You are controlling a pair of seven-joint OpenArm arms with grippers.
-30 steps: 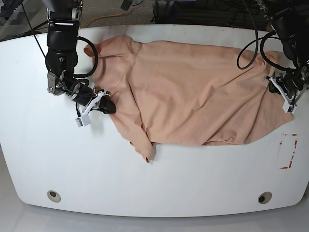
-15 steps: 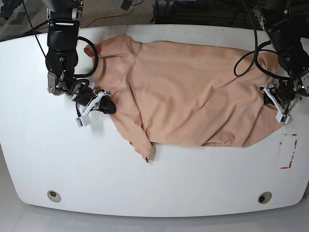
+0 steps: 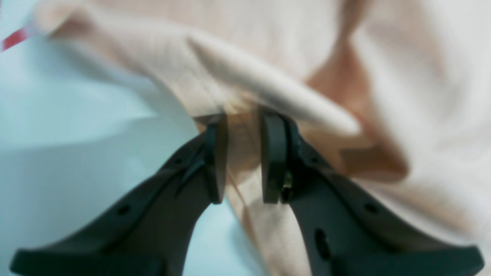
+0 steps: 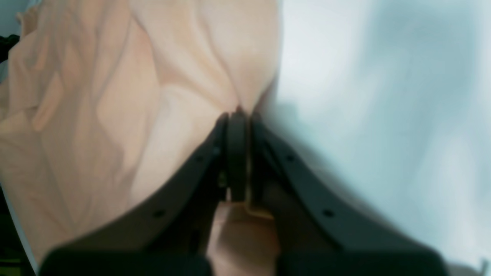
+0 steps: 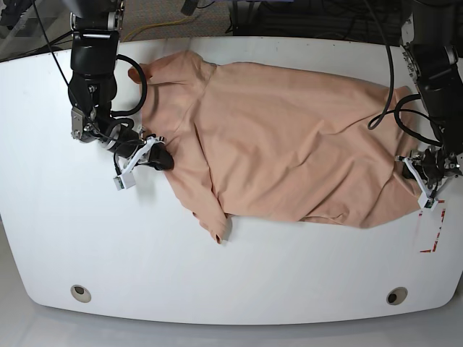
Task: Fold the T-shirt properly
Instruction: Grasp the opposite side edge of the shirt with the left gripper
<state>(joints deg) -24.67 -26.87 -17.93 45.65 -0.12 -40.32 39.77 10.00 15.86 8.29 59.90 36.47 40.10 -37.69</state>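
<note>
The peach T-shirt (image 5: 289,137) lies spread across the white table (image 5: 289,282), with its collar end toward the base view's left and its hem toward the right. A sleeve (image 5: 217,224) is bunched at the front. My right gripper (image 5: 158,156) is at the shirt's left edge. In the right wrist view it (image 4: 238,119) is shut on a pinch of the shirt (image 4: 96,96). My left gripper (image 5: 425,189) is at the hem on the right. In the left wrist view it (image 3: 243,153) is slightly open, with the shirt (image 3: 383,57) between and below its fingers.
A red tape outline (image 5: 434,228) marks the table just in front of my left gripper; it also shows in the left wrist view (image 3: 13,38). Two round holes (image 5: 81,293) (image 5: 396,295) sit near the table's front edge. Black cables hang from both arms.
My left gripper has moved toward the front of the table along the hem, and the shirt's right edge has shifted with it. The right arm has not moved.
</note>
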